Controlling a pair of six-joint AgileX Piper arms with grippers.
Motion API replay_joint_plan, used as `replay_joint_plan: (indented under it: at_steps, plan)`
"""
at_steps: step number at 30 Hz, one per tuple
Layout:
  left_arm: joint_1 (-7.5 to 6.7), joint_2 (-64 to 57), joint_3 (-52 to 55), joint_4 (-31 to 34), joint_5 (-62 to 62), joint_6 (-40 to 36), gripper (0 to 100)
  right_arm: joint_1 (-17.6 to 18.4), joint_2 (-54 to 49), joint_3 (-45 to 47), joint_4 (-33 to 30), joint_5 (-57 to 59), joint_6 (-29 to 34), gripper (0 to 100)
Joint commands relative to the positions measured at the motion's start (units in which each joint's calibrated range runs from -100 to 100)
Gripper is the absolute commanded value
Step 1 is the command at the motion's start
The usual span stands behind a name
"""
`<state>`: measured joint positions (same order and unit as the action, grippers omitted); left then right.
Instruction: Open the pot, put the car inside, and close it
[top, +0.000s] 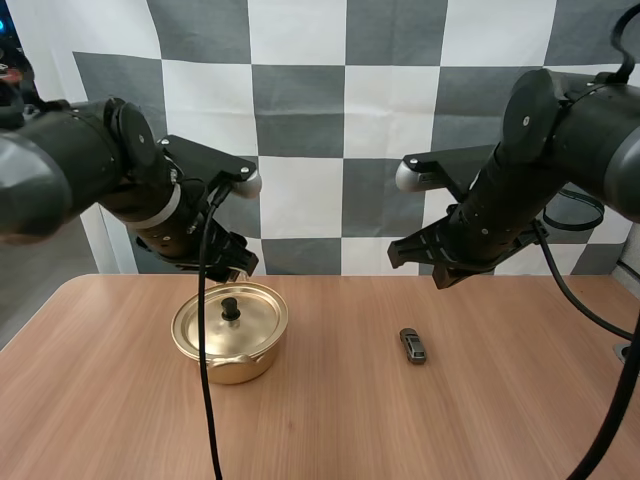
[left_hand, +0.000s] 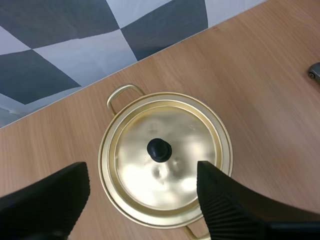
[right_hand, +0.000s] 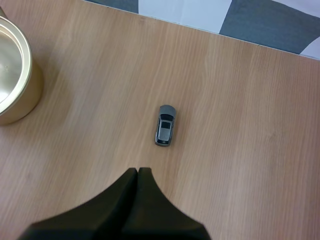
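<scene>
Well, the table (top: 330, 430) held a gold pot (top: 240, 365) right under the left gripper (left_hand: 142, 170). The lid (left_hand: 165, 175) was on it, so the pot was shut. The left jaws were spread wide, one on each side of the lid, up above it and touching nothing. The right gripper (right_hand: 138, 175) had its jaws pressed together into one dark wedge. The car (right_hand: 165, 125) lay flat on the wood just ahead of their tips, well apart from the pot. The little black knob (left_hand: 159, 149) sat between the left jaws, a bit ahead of their tips.

I think the step in hand was taking the lid off. To do it well, the left gripper should slide forward until the knob is right in the middle of the jaws. Next it should go straight down and squeeze the knob, not the lid's edge. Then it should lift straight up so the pot does not tip or slide.

Some things were hard to see. One pot handle was mostly hidden by the left jaws. Nobody could tell what was inside the pot. The car's wheels were too small to make out.
</scene>
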<state>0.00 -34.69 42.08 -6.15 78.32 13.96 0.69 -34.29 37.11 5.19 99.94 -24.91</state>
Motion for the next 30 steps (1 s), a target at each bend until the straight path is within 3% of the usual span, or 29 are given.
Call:
replay_joint_plan:
  at_steps: [1, 14, 30]
  plan:
    - [0.0, 2.9, 0.0, -0.1, -0.2, 0.0, 100, 0.0, 0.0, 0.0, 0.5, 0.1, -0.1, 0]
    - [0.0, 17.8, 0.0, -1.5, -7.4, 0.0, 100, 0.0, 0.0, 0.0, 2.2, 0.1, -0.3, 0]
    - [0.0, 27.4, 0.0, -2.0, -14.4, 0.3, 100, 0.0, 0.0, 0.0, 3.0, 0.1, -0.4, 0]
